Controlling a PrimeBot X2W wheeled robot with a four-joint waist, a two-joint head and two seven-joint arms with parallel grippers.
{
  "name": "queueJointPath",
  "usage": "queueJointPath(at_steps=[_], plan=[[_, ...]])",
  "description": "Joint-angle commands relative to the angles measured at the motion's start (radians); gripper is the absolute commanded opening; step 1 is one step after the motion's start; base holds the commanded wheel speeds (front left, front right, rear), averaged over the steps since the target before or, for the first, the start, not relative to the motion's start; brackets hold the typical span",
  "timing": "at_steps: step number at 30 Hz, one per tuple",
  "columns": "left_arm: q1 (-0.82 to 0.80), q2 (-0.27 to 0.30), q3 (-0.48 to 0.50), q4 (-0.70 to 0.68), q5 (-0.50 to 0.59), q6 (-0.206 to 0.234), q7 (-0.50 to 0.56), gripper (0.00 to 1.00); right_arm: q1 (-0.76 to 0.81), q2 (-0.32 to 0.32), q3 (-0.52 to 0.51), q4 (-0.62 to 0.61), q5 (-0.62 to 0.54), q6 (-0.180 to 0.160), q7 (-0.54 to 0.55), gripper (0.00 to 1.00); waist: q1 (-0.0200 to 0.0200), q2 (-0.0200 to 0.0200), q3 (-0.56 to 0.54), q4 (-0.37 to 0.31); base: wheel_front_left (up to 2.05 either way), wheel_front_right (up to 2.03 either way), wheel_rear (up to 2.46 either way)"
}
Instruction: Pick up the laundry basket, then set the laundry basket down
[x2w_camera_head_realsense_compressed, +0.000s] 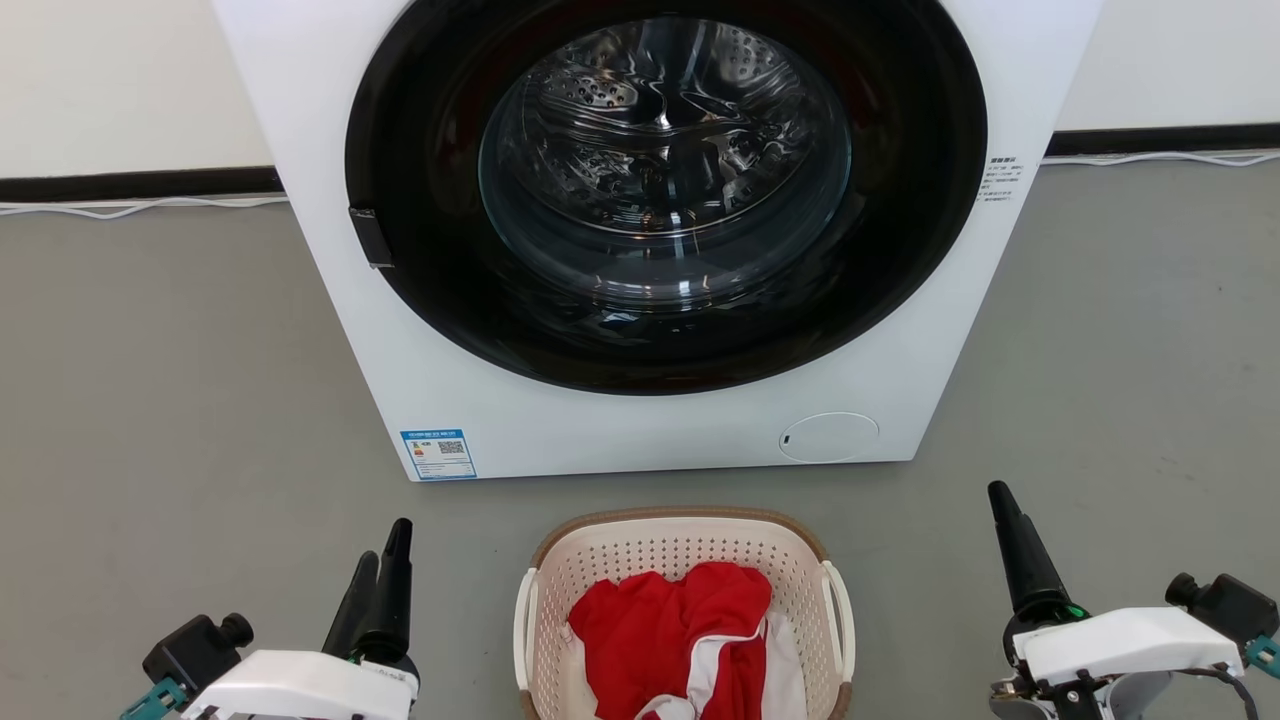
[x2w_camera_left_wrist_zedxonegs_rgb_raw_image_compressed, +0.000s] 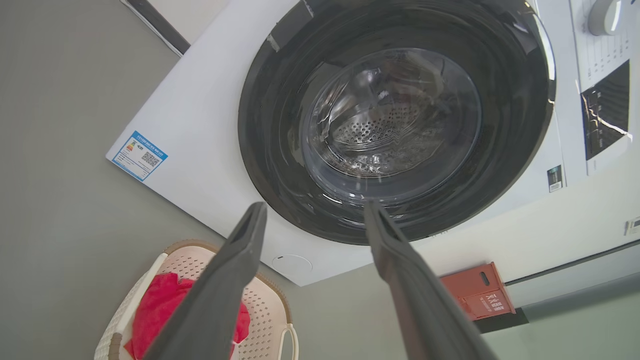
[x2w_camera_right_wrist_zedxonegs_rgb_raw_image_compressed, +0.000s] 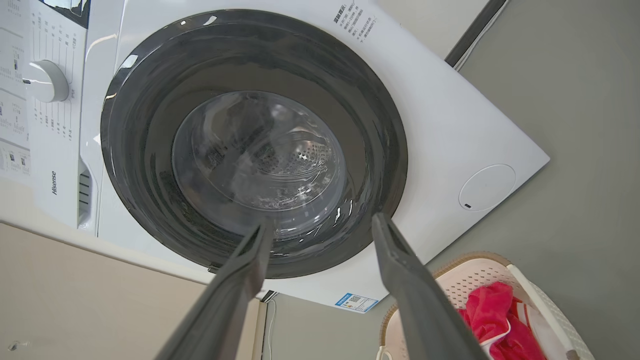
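Left claw (x2w_camera_head_realsense_compressed: 385, 540), right claw (x2w_camera_head_realsense_compressed: 1000, 500) wide; laundry basket (x2w_camera_head_realsense_compressed: 680, 548) between, upright, handles left-right, long axis unclear.

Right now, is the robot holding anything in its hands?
Nothing. The left gripper and right gripper are open and empty, either side of the basket.

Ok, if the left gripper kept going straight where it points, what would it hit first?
The left gripper would probably meet the washer door, near its lower rim; the basket sits off its line.
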Motion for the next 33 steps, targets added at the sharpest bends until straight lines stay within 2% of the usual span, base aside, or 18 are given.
queueJointPath(at_steps=[1, 33], plan=[[-0.056, 0.008, 0.006, -0.032, 0.037, -0.004, -0.015, 1.0, -0.047, -0.016, 0.02, -0.03, -0.035, 0.004, -0.018, 1.0, -0.0001, 0.0, 0.0, 0.0, 0.0, 0.0, 0.0], [-0.081, 0.012, -0.034, -0.065, 0.365, -0.006, -0.106, 1.0, -0.067, -0.044, 0.079, -0.028, -0.334, 0.006, -0.109, 1.0, -0.0001, 0.0, 0.011, -0.006, 0.0, 0.0, 0.0]])
